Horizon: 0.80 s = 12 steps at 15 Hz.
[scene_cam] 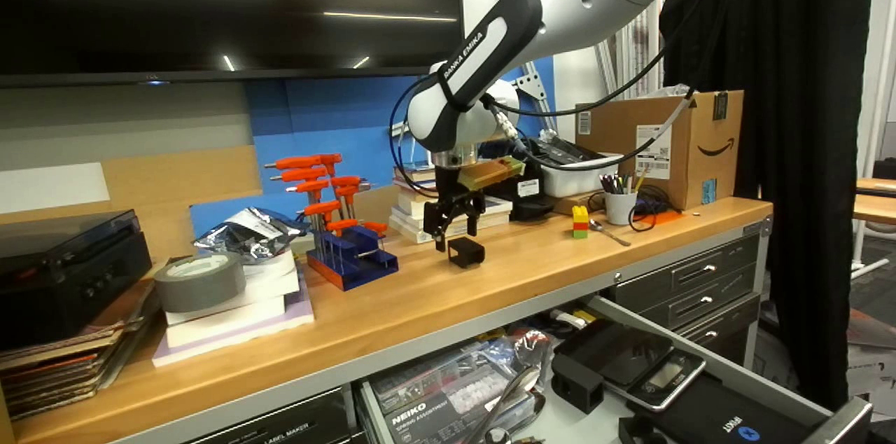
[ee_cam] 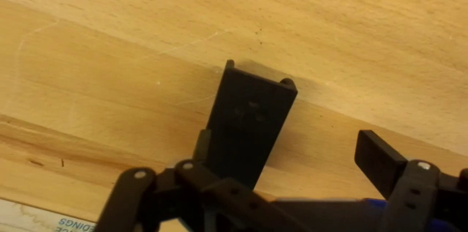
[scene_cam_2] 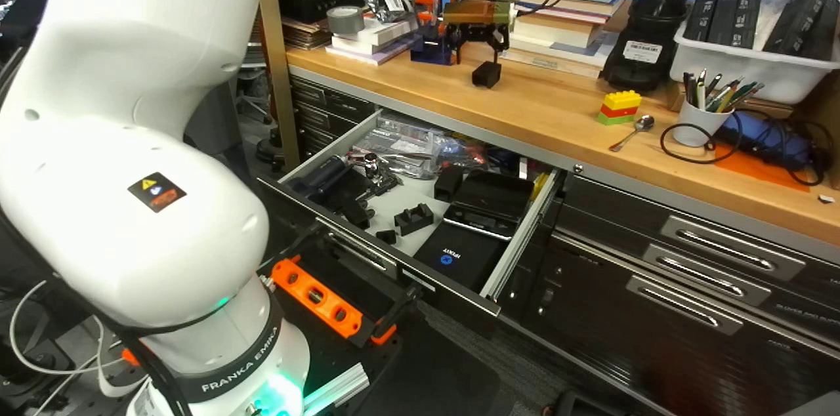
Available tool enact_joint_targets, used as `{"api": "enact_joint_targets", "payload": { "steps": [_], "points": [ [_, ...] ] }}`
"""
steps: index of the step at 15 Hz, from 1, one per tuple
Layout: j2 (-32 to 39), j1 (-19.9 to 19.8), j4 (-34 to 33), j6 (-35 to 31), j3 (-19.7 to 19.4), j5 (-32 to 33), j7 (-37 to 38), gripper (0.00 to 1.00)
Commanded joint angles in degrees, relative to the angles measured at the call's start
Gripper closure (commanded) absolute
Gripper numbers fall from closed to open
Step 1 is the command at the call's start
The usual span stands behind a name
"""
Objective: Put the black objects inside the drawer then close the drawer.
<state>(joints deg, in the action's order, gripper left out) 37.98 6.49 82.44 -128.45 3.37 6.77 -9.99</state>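
The gripper (scene_cam: 456,232) hangs low over the wooden bench (scene_cam: 420,297), its fingers (ee_cam: 380,162) spread wide. One black block (scene_cam: 469,253) lies on the wood below it, closer to the right finger than to the left and reaching toward the near side; whether that right finger touches it cannot be told.

From the left, the bench holds one black boxy machine (scene_cam: 77,272), one roll of grey tape (scene_cam: 199,281) and one silvery bag (scene_cam: 252,234) sharing a pile of books (scene_cam: 227,328), and one blue holder (scene_cam: 357,263) of orange-handled tools (scene_cam: 308,162) that overlap too much to count. A second pile of books (scene_cam: 414,211) stands on the far side, behind the hand. Farther right come one toy-brick tower (scene_cam: 580,221), one spoon (scene_cam: 610,232), one white cup (scene_cam: 620,207) of pens and one cardboard box (scene_cam: 668,136).

Below, on the near side, the drawer (scene_cam_2: 415,194) stands pulled out. From the left it holds a dark jumble (scene_cam_2: 327,174) too mixed to count, at least three chunky black pieces (scene_cam_2: 414,220), one black case (scene_cam_2: 459,255) and, touching its far end, one scale (scene_cam_2: 495,196).
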Motion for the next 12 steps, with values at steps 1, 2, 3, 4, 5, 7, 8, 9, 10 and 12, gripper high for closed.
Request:
{"api": "enact_joint_targets", "payload": {
  "steps": [1,2,3,4,5,7,8,9,10,12],
  "points": [
    [2.2,1.6,-4.3,3.7,-2.0,2.9,3.3,0.0],
    [2.5,1.7,-4.6,4.4,-2.3,3.4,3.9,0.0],
    [2.9,1.6,-5.0,5.1,-2.5,3.6,4.3,0.0],
    [3.3,1.5,-5.3,5.4,-2.5,3.5,4.5,0.0],
    [3.6,1.3,-5.7,5.9,-2.5,3.4,4.5,0.0],
    [4.4,0.8,-6.3,6.4,-2.5,2.9,4.3,0.0],
    [4.8,0.6,-6.6,6.5,-2.4,2.7,4.2,0.25],
    [5.1,0.5,-6.9,6.6,-2.3,2.6,3.9,0.26],
    [5.5,0.4,-7.1,6.6,-2.3,2.5,3.9,0.34],
    [6.0,0.2,-7.6,6.9,-2.3,2.4,4.0,0.51]
  ]
}}
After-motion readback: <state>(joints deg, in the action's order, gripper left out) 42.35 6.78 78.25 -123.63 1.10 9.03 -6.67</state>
